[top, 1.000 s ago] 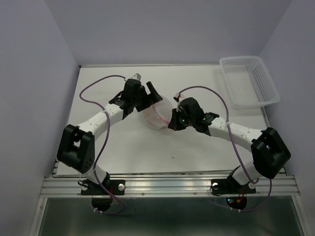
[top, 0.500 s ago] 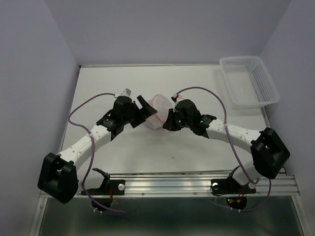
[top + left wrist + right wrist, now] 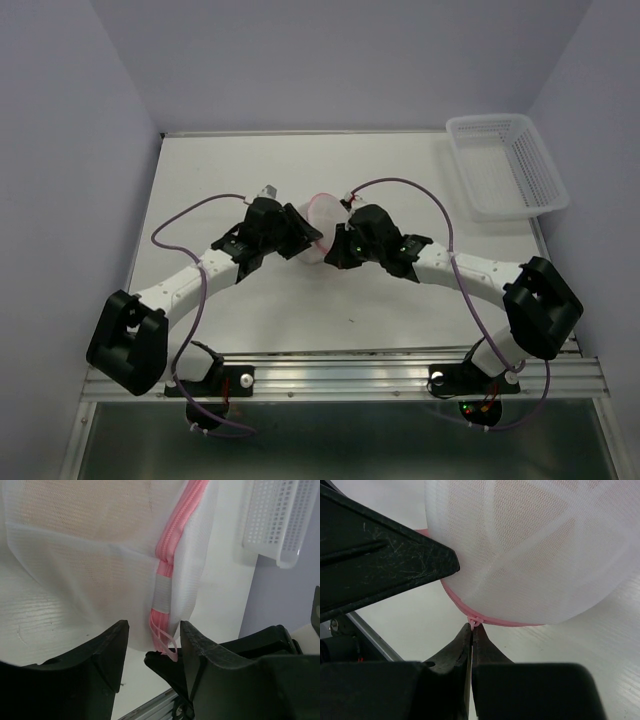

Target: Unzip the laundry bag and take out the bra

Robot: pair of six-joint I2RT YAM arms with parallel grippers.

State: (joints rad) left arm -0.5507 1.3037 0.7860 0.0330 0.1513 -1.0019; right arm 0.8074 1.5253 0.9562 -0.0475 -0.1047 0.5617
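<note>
The laundry bag point(image 3: 322, 222), a white mesh dome with pink zipper trim, stands on edge between my two grippers. The tan bra point(image 3: 75, 515) shows through the mesh inside it, and also in the left wrist view. My left gripper point(image 3: 300, 233) is open at the bag's left side; its jaws point(image 3: 152, 627) straddle the bag's lower end by the pink zipper point(image 3: 170, 555). My right gripper point(image 3: 337, 248) is shut point(image 3: 471, 628) on the pink zipper pull point(image 3: 474, 621) under the bag point(image 3: 535, 545). Its shut tip shows in the left wrist view point(image 3: 165, 665).
A white plastic lattice basket point(image 3: 506, 165) stands at the back right corner of the table, and shows in the left wrist view point(image 3: 280, 520). The left gripper's finger point(image 3: 385, 555) is close beside the bag in the right wrist view.
My left arm moved a little toward the front at the bag's left side, its open jaws now at the zipper end. The bag still stands on edge. The right gripper edged left, still shut.
</note>
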